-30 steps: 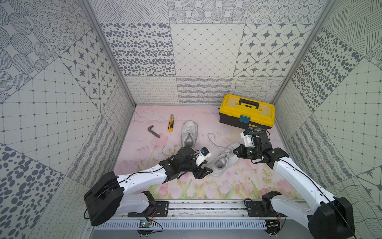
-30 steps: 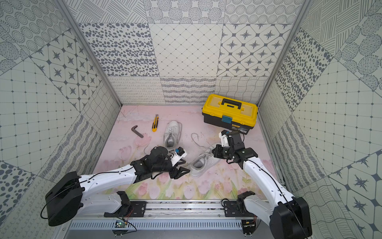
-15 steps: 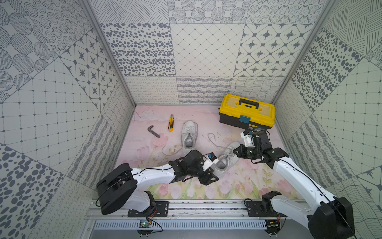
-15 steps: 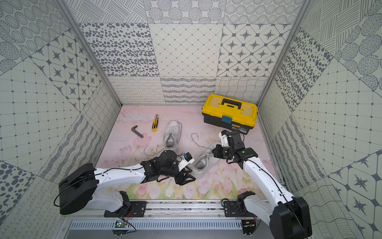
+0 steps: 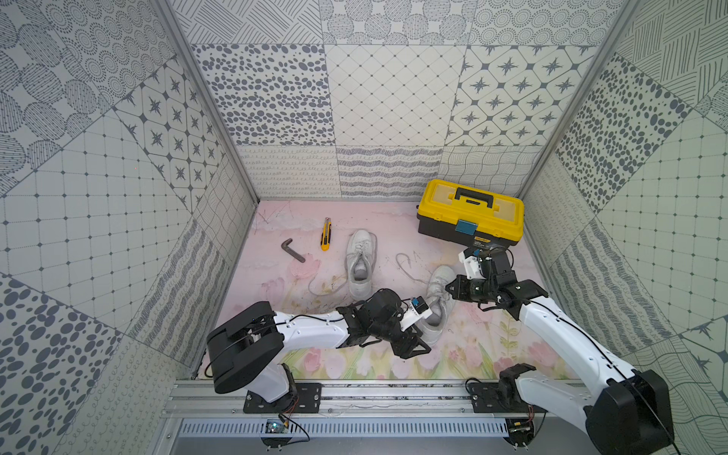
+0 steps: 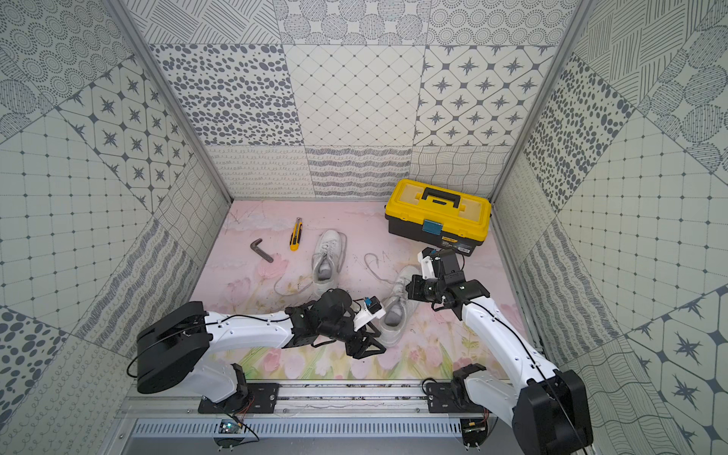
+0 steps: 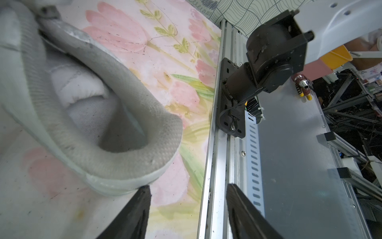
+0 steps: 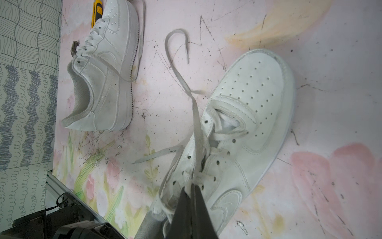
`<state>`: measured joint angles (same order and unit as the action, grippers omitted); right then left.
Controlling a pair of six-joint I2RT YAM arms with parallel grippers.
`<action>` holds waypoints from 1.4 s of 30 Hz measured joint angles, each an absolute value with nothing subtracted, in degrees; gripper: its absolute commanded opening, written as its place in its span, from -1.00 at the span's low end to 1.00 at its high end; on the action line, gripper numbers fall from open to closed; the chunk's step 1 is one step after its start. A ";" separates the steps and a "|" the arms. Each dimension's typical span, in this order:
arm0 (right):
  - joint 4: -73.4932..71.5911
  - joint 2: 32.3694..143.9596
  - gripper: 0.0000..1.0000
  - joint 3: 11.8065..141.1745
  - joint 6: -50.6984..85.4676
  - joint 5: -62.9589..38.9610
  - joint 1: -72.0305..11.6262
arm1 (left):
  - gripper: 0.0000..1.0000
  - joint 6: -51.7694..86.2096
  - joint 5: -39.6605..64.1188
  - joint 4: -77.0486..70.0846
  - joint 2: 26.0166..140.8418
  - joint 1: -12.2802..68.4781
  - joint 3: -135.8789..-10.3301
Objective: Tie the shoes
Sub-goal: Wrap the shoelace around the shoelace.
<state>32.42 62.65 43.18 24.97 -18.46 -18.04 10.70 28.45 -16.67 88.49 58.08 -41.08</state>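
The right end effector (image 8: 191, 187), pressed together, pinches a lace (image 8: 196, 115) over the tongue of the near shoe (image 5: 436, 283), which lies on the worktop (image 5: 492, 342) just in front of the yellow toolbox (image 5: 470, 212). The left end effector (image 7: 187, 198) stands spread beside that shoe's heel. The far shoe (image 5: 360, 262) lies farther from the toolbox.
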 measured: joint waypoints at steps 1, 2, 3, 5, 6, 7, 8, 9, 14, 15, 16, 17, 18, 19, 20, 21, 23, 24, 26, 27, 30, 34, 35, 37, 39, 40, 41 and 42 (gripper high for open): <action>32.42 62.67 -1.00 43.18 24.91 -18.31 -18.04 | 0.26 10.70 28.51 -16.91 88.62 58.19 -41.17; 32.47 62.67 -1.00 43.20 24.84 -18.13 -18.04 | 0.26 10.70 28.47 -17.06 88.58 58.30 -41.19; 32.58 62.67 -1.00 43.27 24.77 -17.89 -18.04 | 0.27 10.70 28.34 -17.08 88.23 58.35 -41.17; 32.93 62.67 -1.00 43.40 24.53 -17.47 -18.04 | 0.29 10.48 27.88 -16.93 86.52 58.35 -40.99; 33.10 62.67 -1.00 43.51 24.36 -17.32 -18.04 | 0.30 10.20 27.57 -16.80 85.14 58.33 -40.91; 33.23 62.67 -1.00 43.59 24.10 -17.19 -18.04 | 0.30 9.80 27.11 -16.34 83.81 58.22 -40.88; 33.36 62.67 -1.00 43.64 23.77 -16.97 -18.04 | 0.31 9.19 26.57 -15.57 81.89 58.02 -40.91; 33.61 62.67 -1.00 43.75 23.53 -16.80 -18.04 | 0.31 8.67 26.20 -14.68 80.16 57.65 -40.95; 34.09 62.67 -1.00 44.29 23.07 -16.23 -18.04 | 0.39 5.76 23.16 -8.86 74.13 52.97 -42.46; 34.11 62.67 -1.00 44.36 22.96 -16.19 -18.04 | 0.38 5.23 22.24 -7.16 73.93 51.59 -43.55; 34.11 62.67 -1.00 44.36 22.92 -16.16 -18.04 | 0.36 4.75 21.67 -5.65 74.17 50.43 -44.75; 34.17 62.67 -1.00 44.42 22.87 -16.16 -18.04 | 0.35 4.10 20.56 -3.53 74.91 48.93 -46.83; 34.26 62.67 -1.00 44.53 22.83 -16.14 -18.04 | 0.32 3.51 19.79 -1.61 76.05 47.79 -49.01; 34.26 62.67 -1.00 44.56 22.70 -16.12 -18.04 | 0.30 3.09 19.09 -0.19 77.34 46.81 -51.03; 34.26 62.67 -1.00 44.58 22.63 -16.12 -18.04 | 0.29 2.63 18.39 1.41 79.07 45.67 -53.56; 34.28 62.67 -1.00 44.58 22.52 -16.10 -18.04 | 0.28 2.07 17.56 3.27 81.19 44.64 -56.36; 34.35 62.67 -1.00 44.58 22.46 -16.08 -18.04 | 0.25 1.21 16.21 6.15 86.00 42.72 -62.00; 34.37 62.67 -1.00 44.60 22.46 -16.08 -18.04 | 0.22 0.67 15.31 7.88 89.25 41.69 -65.60; 34.41 62.67 -1.00 44.58 22.46 -16.05 -18.04 | 0.19 -0.14 13.65 10.85 94.83 40.21 -71.57; 34.44 62.67 -1.00 44.60 22.46 -16.05 -18.04 | 0.17 -0.60 12.64 12.56 97.97 39.51 -74.98; 34.52 62.67 -1.00 44.60 22.46 -16.05 -18.04 | 0.13 -1.72 9.89 17.63 107.77 37.87 -85.47; 34.57 62.67 -1.00 44.71 22.46 -16.05 -18.04 | 0.13 -2.35 6.94 23.27 118.21 36.36 -96.03; 34.68 62.67 -1.00 44.88 22.46 -16.05 -18.04 | 0.13 -2.55 6.33 24.67 120.51 36.10 -98.37; 34.72 62.70 -1.00 45.23 22.46 -16.05 -18.04 | 0.13 -2.68 5.17 26.96 124.36 35.57 -102.26; 34.68 62.72 -1.00 45.47 22.46 -16.08 -18.04 | 0.13 -2.74 3.99 29.06 127.55 35.27 -105.43; 34.70 62.74 -1.00 45.50 22.46 -16.08 -18.04 | 0.12 -2.74 3.68 29.95 129.05 35.14 -107.00; 34.72 62.74 -1.00 45.47 22.46 -16.08 -18.04 | 0.11 -2.74 3.03 30.85 130.52 35.07 -108.51; 34.74 62.74 -1.00 45.50 22.46 -16.05 -18.04 | 0.10 -2.74 2.59 31.57 131.68 35.05 -109.71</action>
<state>34.74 62.74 45.50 22.46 -16.05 -18.04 -2.74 2.59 31.57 131.68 35.05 -109.71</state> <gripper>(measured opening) 0.046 0.557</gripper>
